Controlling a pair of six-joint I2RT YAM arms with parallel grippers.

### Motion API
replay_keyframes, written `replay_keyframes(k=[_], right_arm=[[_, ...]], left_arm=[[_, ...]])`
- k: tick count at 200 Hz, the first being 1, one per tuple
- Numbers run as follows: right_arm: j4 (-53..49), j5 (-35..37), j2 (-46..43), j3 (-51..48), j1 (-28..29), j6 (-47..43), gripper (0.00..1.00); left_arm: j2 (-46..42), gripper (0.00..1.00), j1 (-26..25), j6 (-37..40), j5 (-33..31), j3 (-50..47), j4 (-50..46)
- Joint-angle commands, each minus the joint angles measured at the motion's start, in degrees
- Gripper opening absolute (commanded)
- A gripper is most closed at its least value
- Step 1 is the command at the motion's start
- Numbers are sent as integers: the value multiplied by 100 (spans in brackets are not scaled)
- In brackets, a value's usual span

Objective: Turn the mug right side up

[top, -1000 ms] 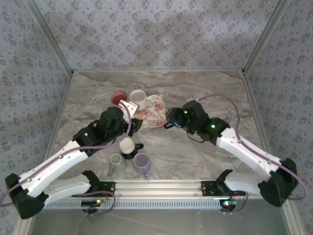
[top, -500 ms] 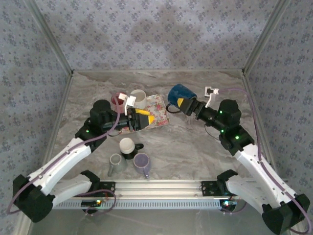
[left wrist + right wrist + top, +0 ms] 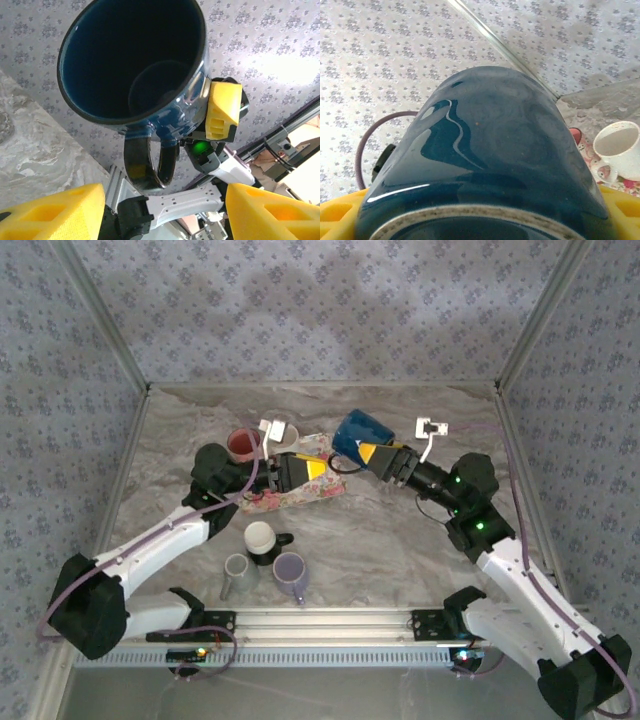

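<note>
Right hand [image 3: 368, 449]: clenched on the blue mug [image 3: 355, 432], gripping it at the base end. One yellow finger [image 3: 223, 109] lies flat against the mug's side in the left wrist view. In the right wrist view the mug's glossy wall and pale base ring sit right up against the lens.

Blue mug: off the bench [image 3: 400, 540], in the air over the far middle. It lies on its side, neither mouth up nor mouth down. The mouth points away from the right hand and towards the left one. The left wrist view looks straight into the dark inside, with the handle hanging at the lower edge.

Left hand [image 3: 314, 468]: released, yellow fingers [image 3: 55, 212] partly open with nothing between them. It is aimed at the mug's handle, near it but apart.

Beneath the left hand: a floral cloth [image 3: 318, 493], rumpled, on the bench.

Beyond it: a white mug [image 3: 284, 432], mouth up, at the cloth's far edge, and a red cup [image 3: 241, 444] just beside it.

Near side, between the arms: a black mug [image 3: 263, 539] with white inside, a grey mug [image 3: 238, 571] and a lilac mug [image 3: 290, 571], clustered close, all mouth up.
</note>
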Motion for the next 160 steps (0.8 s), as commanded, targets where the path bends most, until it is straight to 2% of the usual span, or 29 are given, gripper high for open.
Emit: replay_keyframes(k=[1,67,98,130,160], right_arm=[[816,-186,-166,5,113,90,26],[977,-18,-133,-112,404,-1,25],[977,103,-138,-225,535,-123,25],[1012,95,-141,-320,674,-204,24],[1096,128,-156,-458,771,-191,23]], left_arm=[[78,64,-41,-281,108,-1,727],[537,57,-360,-564,149,213,1173],[699,51,-563,-552,186,318,1231],[673,41,-562,-461,38,290,1150],[664,20,-563,-423,22,290,1149]])
